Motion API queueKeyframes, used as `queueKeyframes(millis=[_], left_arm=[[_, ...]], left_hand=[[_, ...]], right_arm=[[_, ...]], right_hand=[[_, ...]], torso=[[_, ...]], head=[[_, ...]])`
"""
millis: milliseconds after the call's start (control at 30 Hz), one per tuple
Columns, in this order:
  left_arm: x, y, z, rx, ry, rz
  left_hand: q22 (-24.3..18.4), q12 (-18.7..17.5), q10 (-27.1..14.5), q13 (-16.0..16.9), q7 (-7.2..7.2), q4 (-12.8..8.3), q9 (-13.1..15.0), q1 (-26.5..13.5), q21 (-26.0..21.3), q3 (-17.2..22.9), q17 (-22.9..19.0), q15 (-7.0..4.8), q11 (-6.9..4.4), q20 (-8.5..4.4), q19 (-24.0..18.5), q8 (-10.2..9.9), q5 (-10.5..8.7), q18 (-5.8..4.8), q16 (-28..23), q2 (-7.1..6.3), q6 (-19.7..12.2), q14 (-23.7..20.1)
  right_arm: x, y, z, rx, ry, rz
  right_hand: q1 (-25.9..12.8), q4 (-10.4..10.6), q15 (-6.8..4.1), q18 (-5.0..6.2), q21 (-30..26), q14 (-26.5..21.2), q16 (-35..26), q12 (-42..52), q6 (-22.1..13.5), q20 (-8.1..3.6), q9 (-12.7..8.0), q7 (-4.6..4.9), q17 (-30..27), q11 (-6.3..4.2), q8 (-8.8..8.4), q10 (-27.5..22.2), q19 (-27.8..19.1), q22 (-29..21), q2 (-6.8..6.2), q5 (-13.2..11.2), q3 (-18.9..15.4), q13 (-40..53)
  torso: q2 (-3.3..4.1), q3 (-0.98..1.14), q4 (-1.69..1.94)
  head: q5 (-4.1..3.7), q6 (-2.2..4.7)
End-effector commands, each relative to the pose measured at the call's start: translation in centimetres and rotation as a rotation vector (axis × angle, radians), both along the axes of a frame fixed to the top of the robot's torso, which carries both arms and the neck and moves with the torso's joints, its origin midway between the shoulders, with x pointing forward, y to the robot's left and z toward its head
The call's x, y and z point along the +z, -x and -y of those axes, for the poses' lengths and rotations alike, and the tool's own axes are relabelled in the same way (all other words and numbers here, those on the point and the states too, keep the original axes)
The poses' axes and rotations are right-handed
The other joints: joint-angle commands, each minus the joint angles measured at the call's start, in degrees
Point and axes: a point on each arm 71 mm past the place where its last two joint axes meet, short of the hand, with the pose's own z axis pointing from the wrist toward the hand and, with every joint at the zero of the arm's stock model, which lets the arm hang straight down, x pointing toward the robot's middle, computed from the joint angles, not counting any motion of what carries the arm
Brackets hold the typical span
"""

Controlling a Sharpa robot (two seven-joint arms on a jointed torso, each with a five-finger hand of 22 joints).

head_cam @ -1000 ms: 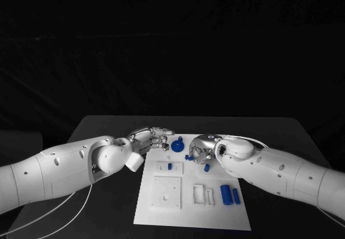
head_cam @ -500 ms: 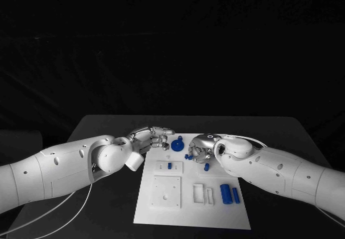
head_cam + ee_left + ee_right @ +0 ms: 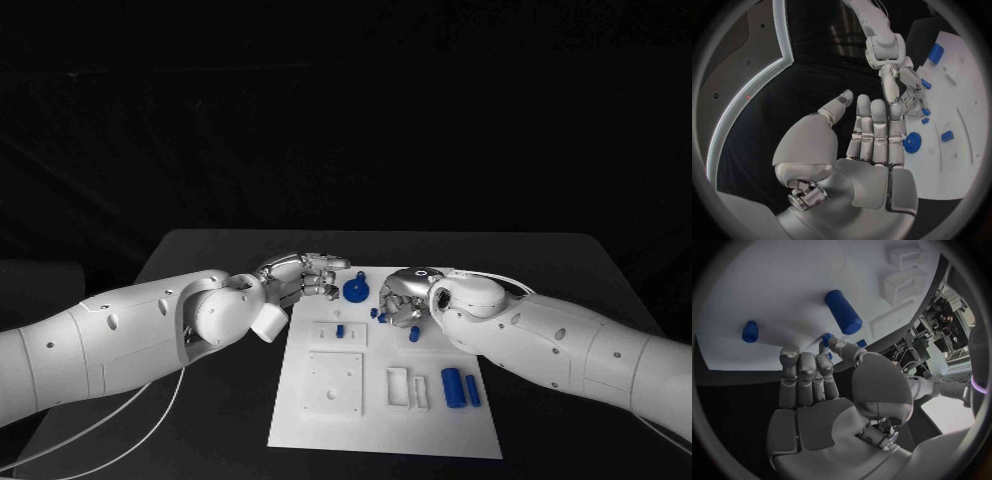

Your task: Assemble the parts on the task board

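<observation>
Head view: small blue part point(image 3: 381, 315) pinched at fingertips of right hand point(image 3: 404, 298), just above far end of task board point(image 3: 325, 425); same pinch seen in right wrist view, thumb and a finger closed on it, other fingers curled in. Exact shape of part too small to tell.

Blue disc point(image 3: 355, 292) lying at far edge of board, just beside left hand point(image 3: 299, 277). Left hand empty, fingers straight and close together, thumb apart, disc off little-finger side; touching or merely near, cannot tell.

Progress judged early. Small blue peg point(image 3: 339, 331) standing in raised block at far left of board, apparently seated. Loose on board: another small blue piece point(image 3: 414, 337) near right hand, blue cylinder point(image 3: 451, 389) and slimmer blue bar point(image 3: 473, 393) lying side by side toward near right. Square white plate point(image 3: 335, 384) with hole and white slotted fixtures point(image 3: 407, 390) unfilled. Most of assembly judged outstanding.

Room for movement: both hands crowded together at far edge of board, well within reach of collision with each other and with disc. Near half of board open. Black table point(image 3: 548, 260) bare on both sides and beyond board; board's near edge close to table's front edge. Left arm's cable point(image 3: 108, 420) hanging at near left, clear of board.
</observation>
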Motion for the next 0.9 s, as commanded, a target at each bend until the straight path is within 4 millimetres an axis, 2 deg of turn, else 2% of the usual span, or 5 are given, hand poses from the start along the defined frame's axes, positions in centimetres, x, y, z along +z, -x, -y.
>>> queueKeyframes(millis=[33,233,633,833,900], left_arm=[[0.1,0.0,0.1,-0.004,-0.002,0.007],[0.1,0.0,0.1,-0.003,-0.002,0.007],[0.3,-0.1,-0.3,0.022,-0.067,0.085],[1.1,0.1,-0.2,-0.060,-0.306,0.325],[1.3,0.1,0.0,-0.084,-0.374,0.389]], left_hand=[[1.1,0.3,-0.2,0.0,0.09,0.0,-0.1,-0.3,0.1,0.3,0.1,-0.42,0.18,-4.85,0.5,-0.3,0.03,-0.43,0.3,-0.33,-0.3,-0.1],[1.1,0.3,-0.2,0.0,0.10,0.0,-0.1,-0.2,0.1,0.4,0.1,-0.43,0.19,-4.86,0.5,-0.3,0.03,-0.43,0.3,-0.34,-0.3,-0.1],[1.1,0.3,-0.2,0.0,0.13,0.3,0.0,-0.8,0.1,0.3,0.0,-0.42,0.22,-4.84,0.6,-0.3,0.09,-0.44,0.3,-0.43,-0.2,-0.1],[0.9,-1.0,-1.7,-0.8,1.01,1.8,-0.6,-3.3,-0.7,0.2,-0.7,0.31,1.08,-4.28,-0.4,-1.7,-0.24,-0.44,-1.1,-0.07,-2.7,-1.4],[0.9,-1.4,-2.2,-1.0,1.36,1.9,-0.6,-3.9,-1.0,-0.1,-0.9,0.64,1.42,-4.01,-1.0,-2.1,-0.36,-0.44,-1.5,-0.51,-3.5,-1.9]], right_arm=[[-0.1,0.0,0.1,0.002,0.024,0.009],[0.1,0.2,0.4,-0.017,-0.024,0.004],[1.2,0.8,2.2,-0.144,-0.299,-0.219],[3.0,0.4,3.5,-0.167,-0.364,-0.335],[3.6,0.4,3.8,-0.172,-0.379,-0.363]], right_hand=[[-0.3,0.0,-0.40,3.92,0.4,-0.1,-0.1,-0.4,1.0,-0.06,0.1,0.34,-0.1,-0.39,0.28,0.2,-0.1,0.9,0.28,-0.3,0.6,0.1],[-0.3,-0.1,-0.55,3.92,0.5,0.1,0.1,-0.4,1.5,-0.04,0.3,0.15,0.0,-0.58,0.53,0.6,-0.1,0.9,0.40,-0.4,1.0,0.4],[0.0,-0.7,-0.88,3.92,0.7,0.4,0.5,-0.1,2.0,-0.19,0.6,-0.16,0.0,-0.89,0.87,1.5,0.0,0.9,0.71,-0.5,1.9,1.1],[-0.4,-1.1,-0.87,3.92,0.8,-0.2,0.0,-0.6,1.8,-0.20,0.7,-0.11,-0.4,-0.84,0.81,1.1,-0.2,0.9,1.16,-0.5,1.8,0.7],[-0.5,-1.3,-0.85,3.92,0.8,-0.3,0.0,-0.7,1.8,-0.21,0.7,-0.08,-0.4,-0.82,0.79,1.0,-0.3,0.9,1.29,-0.4,1.8,0.7]], torso=[[-0.01,0.00,-0.01],[-0.02,0.02,0.00],[-0.07,0.04,-0.14],[-0.10,-0.03,-0.25],[-0.12,-0.07,-0.23]], head=[[-0.04,-0.02],[-0.07,-0.06],[-0.15,0.31],[-0.55,0.63],[-0.65,0.75]])
